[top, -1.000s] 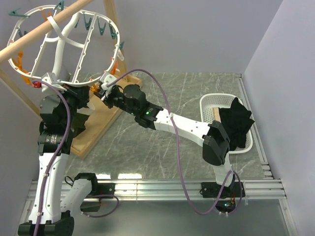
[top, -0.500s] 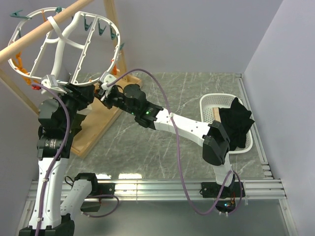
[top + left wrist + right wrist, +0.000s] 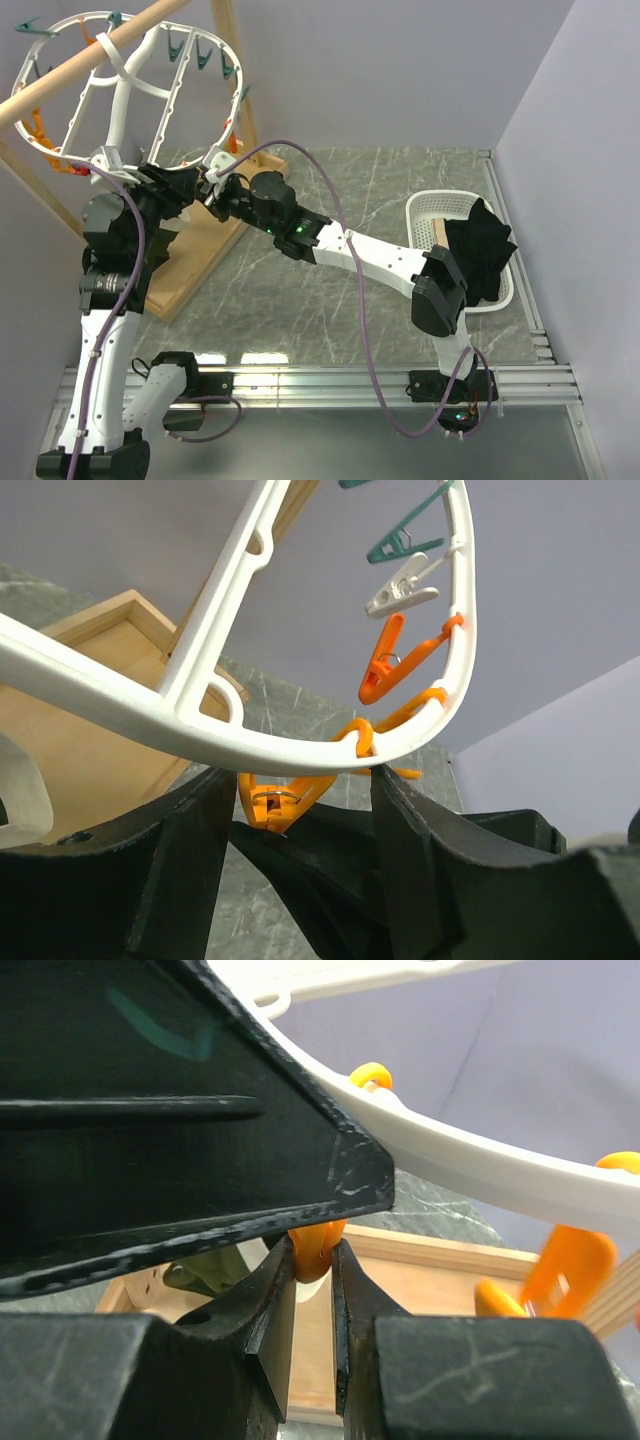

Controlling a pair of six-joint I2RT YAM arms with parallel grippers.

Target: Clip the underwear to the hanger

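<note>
My right gripper (image 3: 313, 1252) is pinching an orange clothespin (image 3: 318, 1240) under the hanger (image 3: 120, 95) rim. A sliver of olive underwear (image 3: 200, 1273) shows just beside it. My left gripper (image 3: 300, 778) stands spread, the same orange pin (image 3: 275, 802) between its fingers. The white basket (image 3: 425, 206) at right holds a black garment (image 3: 485, 255) and tan cloth (image 3: 441, 233).

Just left of the right end effector (image 3: 313, 1256), only an olive scrap of the underwear (image 3: 200, 1272) peeks from under a black body (image 3: 150, 1110) too close and blurred to identify. That body also hides the top of the orange clothespin (image 3: 316, 1242) in that end effector's grip. Right of that end effector, a second clothespin (image 3: 563, 1272) is blurred, and the hanger (image 3: 520, 1175) runs off the picture's edges.
</note>
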